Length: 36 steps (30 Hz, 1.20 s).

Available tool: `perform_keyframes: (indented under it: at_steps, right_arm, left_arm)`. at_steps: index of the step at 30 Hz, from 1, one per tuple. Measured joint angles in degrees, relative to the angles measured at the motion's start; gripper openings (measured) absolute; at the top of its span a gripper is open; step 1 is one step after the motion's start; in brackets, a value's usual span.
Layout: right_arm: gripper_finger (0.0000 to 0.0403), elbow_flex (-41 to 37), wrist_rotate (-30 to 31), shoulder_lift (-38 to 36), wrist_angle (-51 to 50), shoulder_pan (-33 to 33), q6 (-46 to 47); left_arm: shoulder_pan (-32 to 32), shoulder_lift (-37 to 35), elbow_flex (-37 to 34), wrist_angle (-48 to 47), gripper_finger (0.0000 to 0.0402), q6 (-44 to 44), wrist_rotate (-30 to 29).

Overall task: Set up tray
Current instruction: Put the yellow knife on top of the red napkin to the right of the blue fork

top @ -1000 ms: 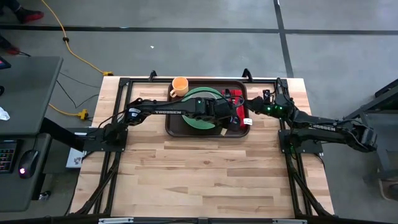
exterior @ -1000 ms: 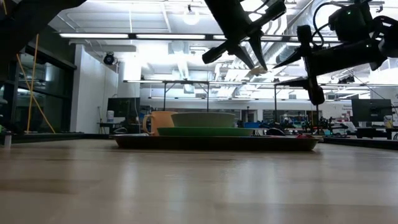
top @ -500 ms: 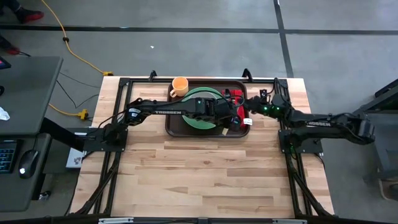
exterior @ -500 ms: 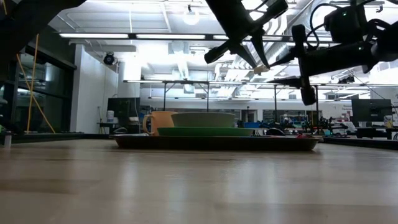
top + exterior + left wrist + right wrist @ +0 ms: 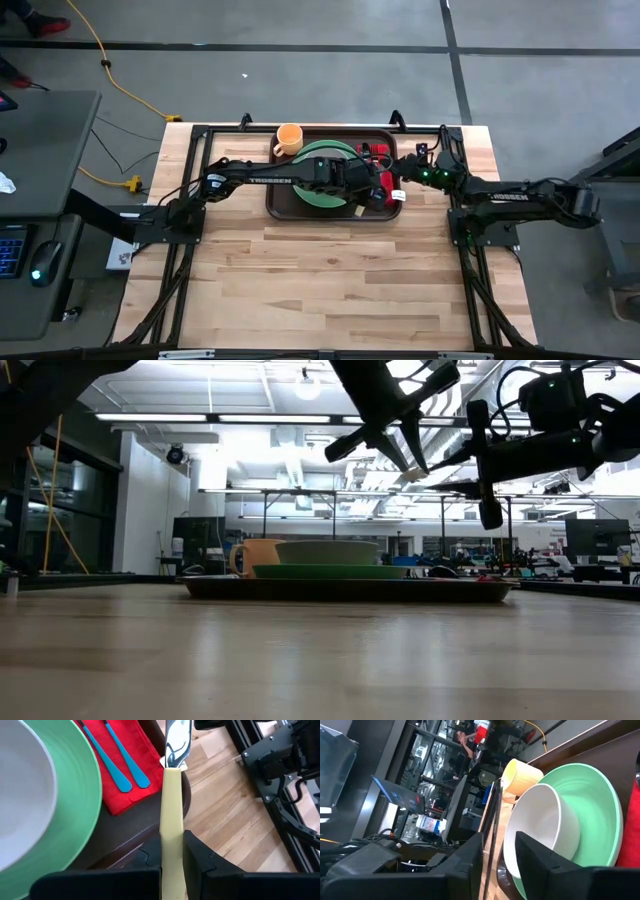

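Note:
The dark brown tray (image 5: 288,205) lies at the table's far middle. On it stand a green plate (image 5: 322,190) with a white bowl (image 5: 540,830), a yellow mug (image 5: 288,138) and a red napkin (image 5: 127,790) bearing two blue utensils (image 5: 122,767). My left gripper (image 5: 375,198) hangs over the tray's right end, shut on a utensil (image 5: 172,795) with a pale yellow handle and a shiny metal end. My right gripper (image 5: 400,168) hovers level just beyond the tray's right end, open, with nothing between its fingers (image 5: 470,865). My left gripper pinches the utensil's yellow handle (image 5: 172,847) between its two fingers. The fingers slant down from the table's left side and lie along the handle. The utensil is lifted clear, its metal end (image 5: 176,740) pointing ahead over the tray's right rim (image 5: 186,795).
Black frame rails (image 5: 470,230) run along both sides of the wooden table, and the right arm's base stands close to the tray's right end. Bare wood (image 5: 330,280) stretches from the tray to the near edge.
My right arm has swung its elbow a little toward the far edge, while its gripper has stayed almost in place beside the tray's right end. My left gripper has kept the utensil still.

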Motion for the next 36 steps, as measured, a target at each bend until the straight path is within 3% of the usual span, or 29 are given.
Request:
perform_keyframes:
  at_steps: [11,19,29,36]
  right_arm:
    - [0.0006,0.0,0.0,0.0,0.0,0.0,-3.3]
    - [0.0002,0.0,0.0,-0.1,0.0,0.0,-3.4]
    - [0.0,0.0,-0.8,0.0,-1.0,0.0,-4.1]
    - [0.0001,0.0,-2.3,0.0,-2.3,-1.6,-4.5]
  left_arm:
    - [0.0,0.0,0.0,0.1,0.0062,0.0,-0.4]
    - [0.0,0.1,0.0,0.2,0.0068,0.0,-0.5]
    - [0.0,0.1,-0.1,1.7,0.013,0.0,1.3]
    - [0.0,0.1,0.0,1.5,0.015,0.0,3.1]
